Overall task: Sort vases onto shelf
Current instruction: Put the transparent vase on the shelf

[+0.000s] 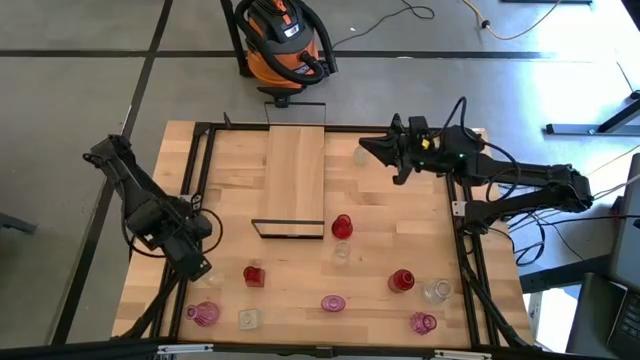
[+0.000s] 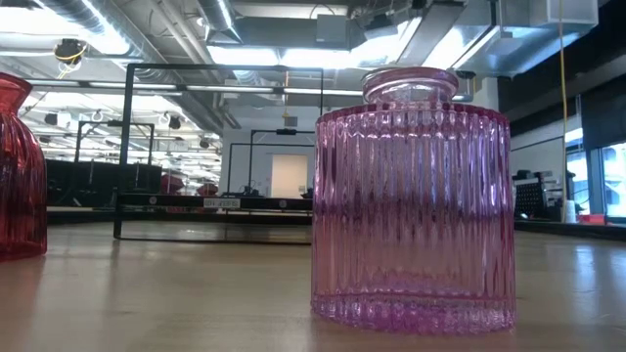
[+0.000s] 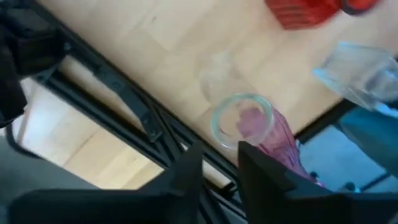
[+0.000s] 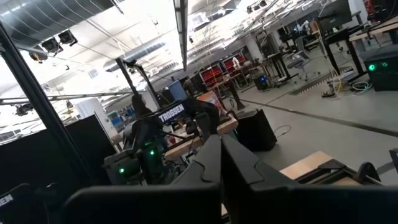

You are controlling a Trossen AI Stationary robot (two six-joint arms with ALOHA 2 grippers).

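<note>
The shelf (image 1: 296, 180) lies on the table (image 1: 230, 200) in its far middle part, and no vase stands on it. The vases are spread over the near half of the table: a red vase (image 1: 342, 226) just beside the shelf's near right corner, a clear one (image 1: 341, 252) right below it, a red square one (image 1: 253, 275), another red one (image 1: 401, 281), a clear one (image 1: 437, 291), a pink one (image 1: 333, 303), a pink one (image 1: 423, 323) near the right corner, a clear one (image 1: 249, 319), and a pink one (image 1: 204, 314) at the near left. One more clear vase (image 1: 362, 155) stands alone in the far part, just beside the right gripper (image 1: 372, 149). All vases look empty. The left gripper (image 1: 200, 268) is low at the near left edge, above the pink vase there. Its wrist view shows the fingers (image 3: 186, 174) with a narrow gap between them and nothing held; below them a clear vase's rim is seen, and behind it a pink vase, partly hidden by one finger. The right gripper is raised over the far right of the table, fingers (image 4: 205, 165) pressed together and empty. The low view is filled by one ribbed pink vase (image 2: 413, 200); a red one (image 2: 20, 171) is cut off at its edge, and the shelf frame (image 2: 220, 147) shows behind. The arms are not seen there.
</note>
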